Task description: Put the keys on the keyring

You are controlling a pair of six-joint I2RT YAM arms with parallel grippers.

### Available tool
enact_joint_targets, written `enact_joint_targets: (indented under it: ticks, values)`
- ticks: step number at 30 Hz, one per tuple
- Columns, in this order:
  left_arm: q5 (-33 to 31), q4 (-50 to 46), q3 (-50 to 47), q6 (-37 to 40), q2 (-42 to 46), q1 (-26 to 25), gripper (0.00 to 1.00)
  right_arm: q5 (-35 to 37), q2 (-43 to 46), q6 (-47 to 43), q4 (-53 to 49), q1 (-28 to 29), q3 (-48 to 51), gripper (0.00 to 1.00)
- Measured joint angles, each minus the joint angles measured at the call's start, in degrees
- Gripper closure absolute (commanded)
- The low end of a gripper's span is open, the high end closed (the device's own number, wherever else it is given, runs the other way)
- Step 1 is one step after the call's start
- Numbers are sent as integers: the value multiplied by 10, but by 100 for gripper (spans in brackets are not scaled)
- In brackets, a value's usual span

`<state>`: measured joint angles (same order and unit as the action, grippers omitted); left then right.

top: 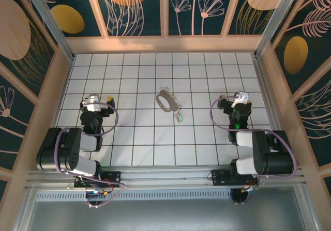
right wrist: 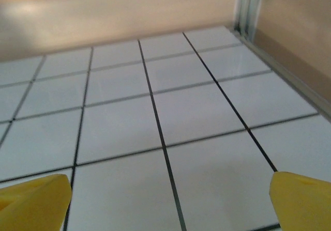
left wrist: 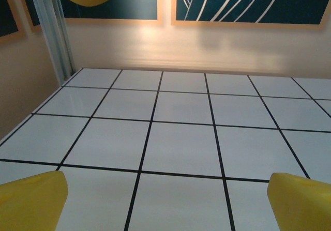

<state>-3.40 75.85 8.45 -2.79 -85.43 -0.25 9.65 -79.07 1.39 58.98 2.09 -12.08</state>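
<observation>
Seen from above, a walled enclosure (top: 165, 44) of pale wooden frames and dark teal panels painted with pale flowers and orange discs surrounds a table of white square tiles (top: 139, 148) with black grid lines.

Inside it, near the middle of the tiled floor, a dull grey oval flat-band keyring (top: 164, 101) lies flat. A small jagged cluster of silvery bits (top: 176, 107) sits at the loop's right side. Just below and to the right of that cluster lie the tiny thin silvery keys (top: 179, 115), one with a bright green head. They are too small to tell whether any is threaded on the loop.

Two black-and-white robot arms reach in from the near edge. The left gripper (top: 96, 101) hangs over tiles well to the left of the keyring, and the right gripper (top: 235, 101) hangs well to its right. The keyring lies between them, with bare tiles on either side.

In the left wrist camera, the left gripper (left wrist: 165, 202) has its jaws spread wide, gripping nothing. Its yellow fingertips (left wrist: 31, 202) sit in the lower corners, with bare tiles between them and a grey metal corner post (left wrist: 51, 29) at upper left. In the right wrist camera, the right gripper (right wrist: 168, 200) is likewise spread wide and empty, with yellow fingertips (right wrist: 302, 200) in the lower corners, bare tiles ahead and a metal post (right wrist: 247, 6) at upper right.
</observation>
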Motion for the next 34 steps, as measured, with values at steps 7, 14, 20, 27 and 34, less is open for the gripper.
enact_joint_targets:
  ticks: [7,14,20,27,34]
  values:
    - [24,-11,31,0,-13,6,1,-27,-84,-17,129,-2,31,1]
    - [21,-28,44,-5,-14,6,1,-70,-89,-11,120,-37,-7,1]
    - [13,-37,47,-7,-14,6,1,-83,-89,-10,115,-39,-9,1]
    - [12,-39,47,-7,-14,6,1,-85,-89,-10,114,-39,-10,1]
    - [9,-41,47,-8,-14,6,1,-91,-89,-10,111,-39,-9,1]
